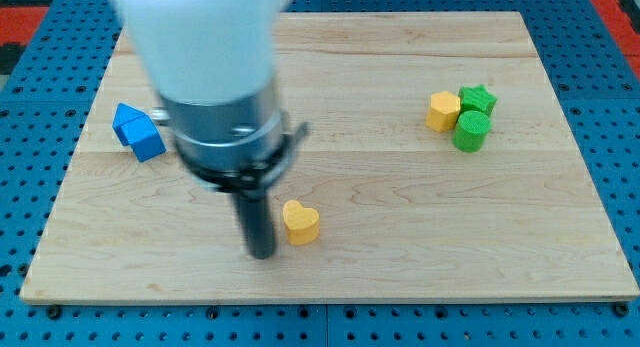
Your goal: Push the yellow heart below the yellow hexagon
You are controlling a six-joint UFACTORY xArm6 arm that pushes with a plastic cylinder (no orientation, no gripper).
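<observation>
The yellow heart (300, 223) lies on the wooden board at the lower middle of the view. The yellow hexagon (444, 111) sits at the upper right, touching a green star (478, 97) and a green cylinder (471, 131). My tip (262, 252) is on the board just left of the yellow heart, close to it or touching it; I cannot tell which. The arm's blurred body above it hides the board's upper left middle.
Two blue blocks (138, 131) lie together at the view's left, beside the arm. The wooden board (400, 247) rests on a blue pegboard surface, and its bottom edge lies a little below my tip.
</observation>
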